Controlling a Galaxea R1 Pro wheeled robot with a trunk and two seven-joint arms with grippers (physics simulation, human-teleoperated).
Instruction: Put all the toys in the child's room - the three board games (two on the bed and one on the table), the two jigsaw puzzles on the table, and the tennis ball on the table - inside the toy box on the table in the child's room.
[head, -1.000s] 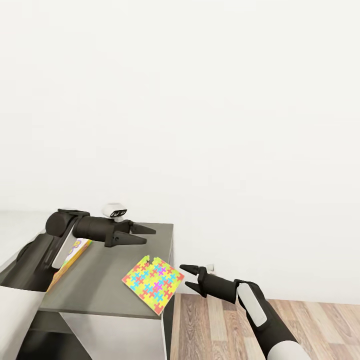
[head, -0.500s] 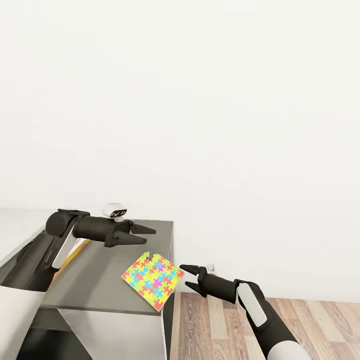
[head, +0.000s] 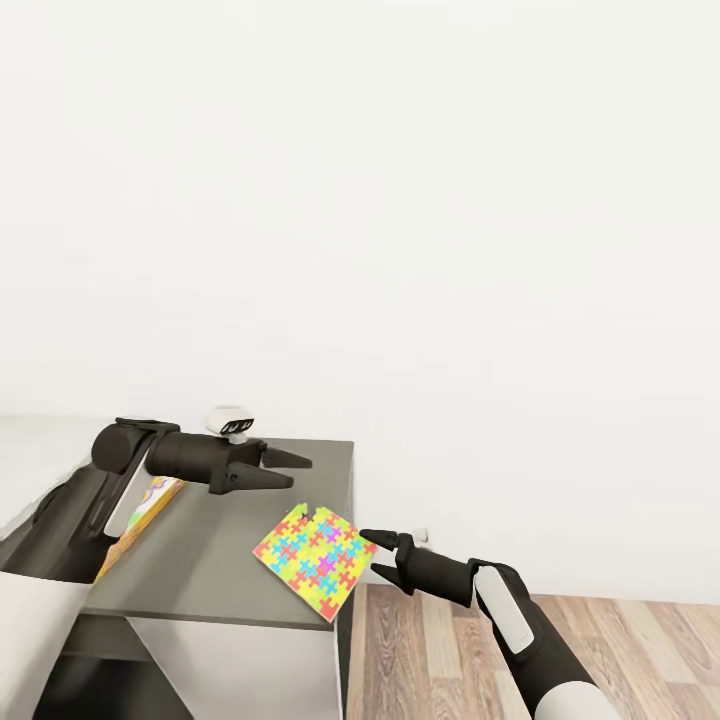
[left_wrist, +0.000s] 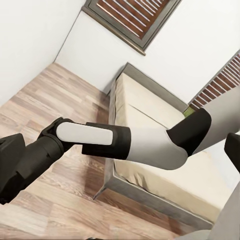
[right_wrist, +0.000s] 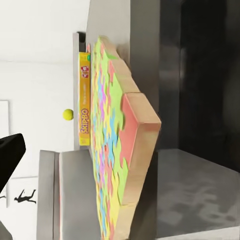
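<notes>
A multicoloured jigsaw puzzle (head: 315, 560) lies on the dark-grey cabinet top of the table (head: 200, 570), with its corner overhanging the right edge. My right gripper (head: 368, 553) is open at that corner, one finger above and one below it. The right wrist view shows the jigsaw puzzle (right_wrist: 112, 150) edge-on and close. Behind it are a yellow board game (right_wrist: 84, 100) marked SKIPBO and the tennis ball (right_wrist: 68, 114). My left gripper (head: 298, 472) hovers open over the cabinet's back, holding nothing. The yellow board game (head: 150, 505) lies partly under my left arm. The toy box is out of view.
A white wall rises behind the cabinet. Wood-plank floor (head: 560, 640) lies to its right, below my right arm. In the left wrist view, the bed (left_wrist: 145, 115) stands behind my right forearm (left_wrist: 115, 142), under a dark-framed window (left_wrist: 135, 20).
The whole view has shifted slightly, so cabinet and puzzle sit a little further right. The puzzle's overhanging corner now reaches between my right gripper's fingers. The left arm keeps its pose.
</notes>
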